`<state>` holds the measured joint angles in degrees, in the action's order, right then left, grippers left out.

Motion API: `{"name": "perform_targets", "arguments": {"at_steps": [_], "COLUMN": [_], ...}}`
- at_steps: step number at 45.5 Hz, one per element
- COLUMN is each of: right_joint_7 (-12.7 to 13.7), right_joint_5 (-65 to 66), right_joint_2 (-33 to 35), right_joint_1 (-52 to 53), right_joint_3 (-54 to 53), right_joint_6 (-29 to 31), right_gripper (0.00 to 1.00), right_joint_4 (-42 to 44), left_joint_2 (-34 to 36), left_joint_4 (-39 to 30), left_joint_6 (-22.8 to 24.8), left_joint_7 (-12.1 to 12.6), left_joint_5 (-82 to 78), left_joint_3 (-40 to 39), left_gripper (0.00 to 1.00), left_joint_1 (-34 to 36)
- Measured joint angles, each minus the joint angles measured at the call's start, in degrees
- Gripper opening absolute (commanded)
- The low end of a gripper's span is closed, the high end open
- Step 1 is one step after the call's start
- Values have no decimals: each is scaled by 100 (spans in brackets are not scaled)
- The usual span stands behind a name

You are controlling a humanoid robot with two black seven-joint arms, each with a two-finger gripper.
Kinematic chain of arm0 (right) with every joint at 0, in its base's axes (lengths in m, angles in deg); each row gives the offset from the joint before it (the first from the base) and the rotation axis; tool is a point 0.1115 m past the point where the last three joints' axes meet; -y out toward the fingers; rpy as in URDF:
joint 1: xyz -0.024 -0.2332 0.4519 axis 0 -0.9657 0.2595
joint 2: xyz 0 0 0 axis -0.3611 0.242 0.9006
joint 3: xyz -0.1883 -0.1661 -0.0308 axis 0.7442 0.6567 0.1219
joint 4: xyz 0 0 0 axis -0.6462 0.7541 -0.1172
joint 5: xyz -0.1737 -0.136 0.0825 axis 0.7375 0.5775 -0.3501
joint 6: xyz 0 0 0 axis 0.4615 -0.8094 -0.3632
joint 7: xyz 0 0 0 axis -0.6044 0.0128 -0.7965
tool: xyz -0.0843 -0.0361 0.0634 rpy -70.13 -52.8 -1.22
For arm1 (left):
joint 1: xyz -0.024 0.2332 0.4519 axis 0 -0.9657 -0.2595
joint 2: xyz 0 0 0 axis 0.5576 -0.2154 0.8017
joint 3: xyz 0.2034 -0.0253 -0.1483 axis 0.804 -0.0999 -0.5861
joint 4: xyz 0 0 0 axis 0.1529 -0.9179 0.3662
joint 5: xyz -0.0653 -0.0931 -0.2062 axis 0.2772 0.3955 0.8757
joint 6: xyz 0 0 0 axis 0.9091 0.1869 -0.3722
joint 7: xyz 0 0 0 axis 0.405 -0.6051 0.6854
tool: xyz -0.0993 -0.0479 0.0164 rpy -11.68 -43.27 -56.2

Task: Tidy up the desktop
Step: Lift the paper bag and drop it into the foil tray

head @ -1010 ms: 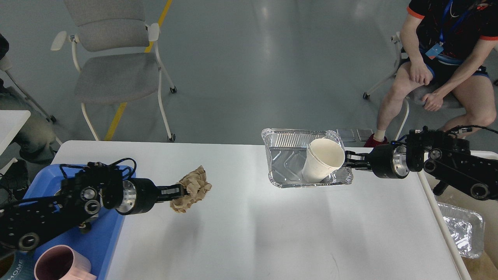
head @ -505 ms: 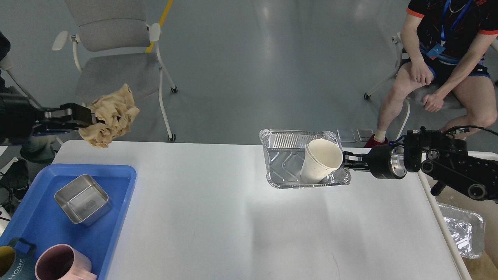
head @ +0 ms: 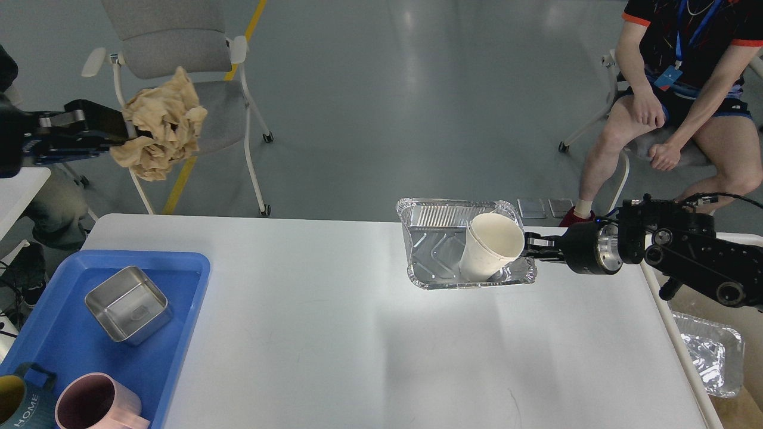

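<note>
Two grippers: both clamped on something
Left gripper [head: 122, 128]: pinches crumpled brown paper wad [head: 158, 132] — high beyond large white rectangular desktop [head: 369, 345]
Right gripper [head: 532, 245]: grips silver foil tray [head: 438, 250] — white paper cup [head: 490, 248] inside, at desktop's far right

White desktop [head: 369, 333], blue tray [head: 179, 333] at its left edge, foil tray [head: 435, 250] near the far right corner.

Left black two-finger gripper [head: 122, 128] raised high beyond the far left corner of the white rectangular desktop [head: 381, 333], clamped on crumpled brown paper [head: 160, 132], right black gripper [head: 530, 246] low over the desktop's far right edge, pinching the foil tray's rim [head: 527, 271]
</note>
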<state>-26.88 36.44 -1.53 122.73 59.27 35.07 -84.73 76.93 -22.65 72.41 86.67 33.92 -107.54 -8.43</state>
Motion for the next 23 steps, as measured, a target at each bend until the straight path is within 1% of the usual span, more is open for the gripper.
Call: {"name": "perform_targets", "arguments": {"at_steps": [6, 11, 17, 23], "right_joint_7": [-1, -1, -1, -1], "right_joint_5": [0, 0, 0, 0], "right_joint_2": [12, -3, 9, -1], "right_joint_1": [6, 7, 7, 7], "right_joint_3": [0, 0, 0, 0], "right_joint_6": [-4, -8, -14, -19], "right_gripper": [0, 0, 0, 0], "right_joint_4": [-2, -10, -10, -12], "left_joint_2": [-1288, -2480, -3699, -4754], "left_joint_4": [548, 1378, 2391, 3120], "left_joint_6": [-70, -151, -255, -396], "left_joint_7": [62, 71, 66, 55], "left_joint_5": [-659, -1189, -1671, -2061], "left_joint_3": [551, 1070, 1240, 1256], "left_gripper": [0, 0, 0, 0], "left_joint_1": [511, 940, 1105, 1146]}}
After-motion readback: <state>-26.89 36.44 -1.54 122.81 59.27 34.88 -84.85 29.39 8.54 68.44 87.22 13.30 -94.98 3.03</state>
